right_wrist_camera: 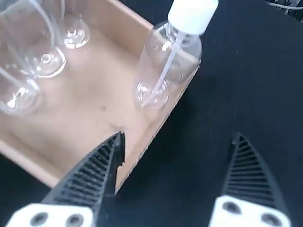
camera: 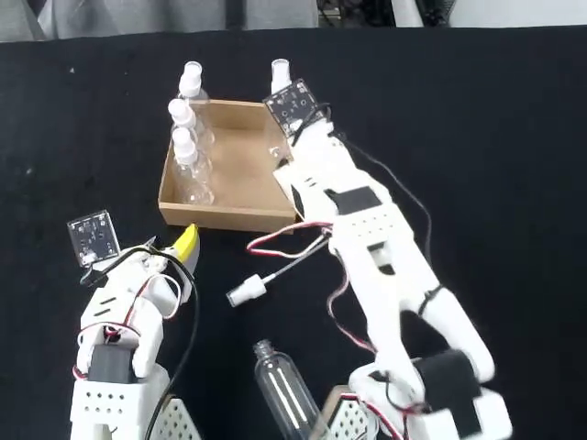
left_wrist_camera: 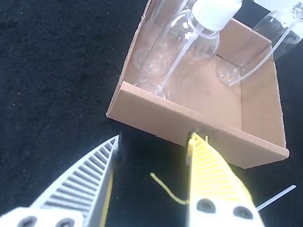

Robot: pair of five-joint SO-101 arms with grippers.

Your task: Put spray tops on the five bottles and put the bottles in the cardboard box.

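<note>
Closest to the overhead camera, an uncapped bottle (camera: 282, 392) is lying on its side on the black table (camera: 477, 137), between the bases of the two arms, with its open neck pointing toward the middle of the table. Just beyond it, a loose spray top (camera: 246, 292) is lying flat on the table, its thin tube trailing toward the right arm. The two pieces are near each other but not touching.

Farther back, the cardboard box (camera: 234, 218) is sitting open. Three bottles (camera: 193, 170) are standing in a row along its left wall, each wearing a white spray top. A fourth bottle (camera: 280, 73), also capped, is standing upright against the right wall near the far corner; the right wrist view is showing it (right_wrist_camera: 165, 66) inside the box (right_wrist_camera: 90, 118).

The right gripper (right_wrist_camera: 177, 137) is hanging over the box's right wall with its black fingers spread wide and nothing between them, one finger above the box floor and the other above the table outside.

The left gripper (left_wrist_camera: 154, 139) is waiting just in front of the near wall of the box (left_wrist_camera: 156, 118), its fingers also spread and holding nothing. Its yellow fingertip is sitting right at that wall; whether it is touching cannot be told.
</note>
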